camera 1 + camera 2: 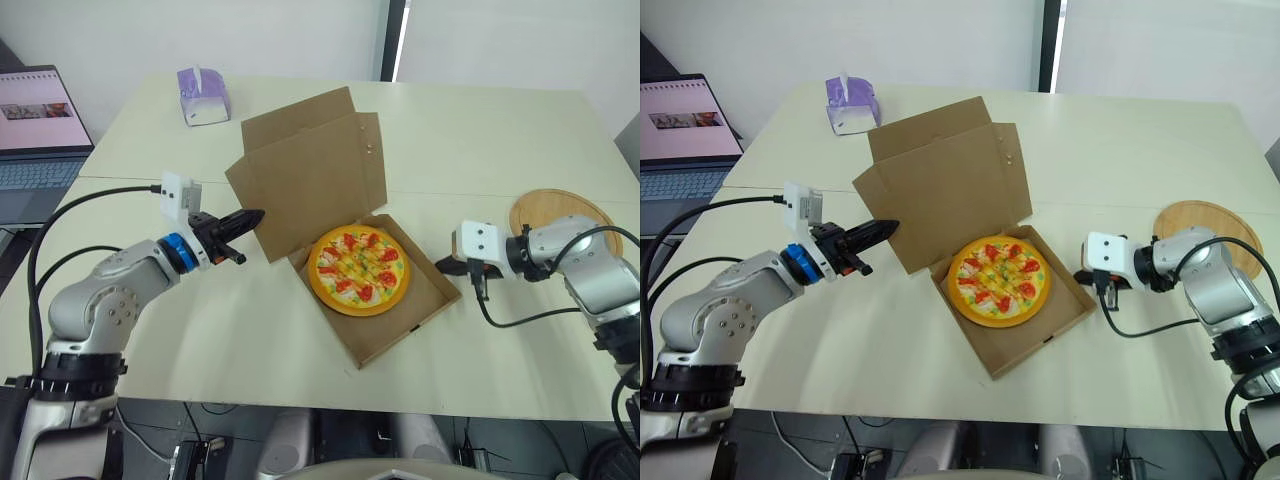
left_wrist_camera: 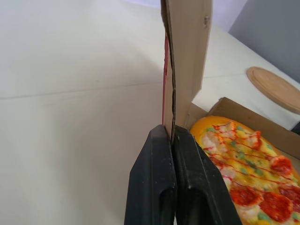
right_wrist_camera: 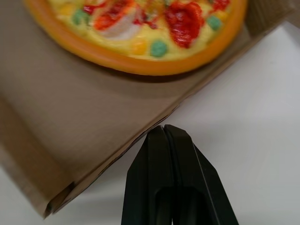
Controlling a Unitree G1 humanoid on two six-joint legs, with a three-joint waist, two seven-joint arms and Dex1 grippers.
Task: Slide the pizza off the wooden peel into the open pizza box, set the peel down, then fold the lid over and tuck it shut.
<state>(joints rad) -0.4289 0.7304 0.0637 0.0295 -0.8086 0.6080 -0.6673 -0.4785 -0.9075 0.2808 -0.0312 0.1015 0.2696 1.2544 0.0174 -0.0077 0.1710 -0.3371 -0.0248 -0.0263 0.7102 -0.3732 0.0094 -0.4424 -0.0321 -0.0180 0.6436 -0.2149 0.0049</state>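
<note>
Cardboard lid pinched at its edge by left pincer; right pincer closed, empty, against box. Turn box straight, lid still open.

You see the pizza with an orange rim and a yellow top speckled with red slices and green bits. Pizza box: plain brown cardboard, no print inside. Peel, right edge of frame: pale wood with a darker rim. Bench: cream. Tissue box, upper left: purple and white. Left claw and right claw: black.
</note>
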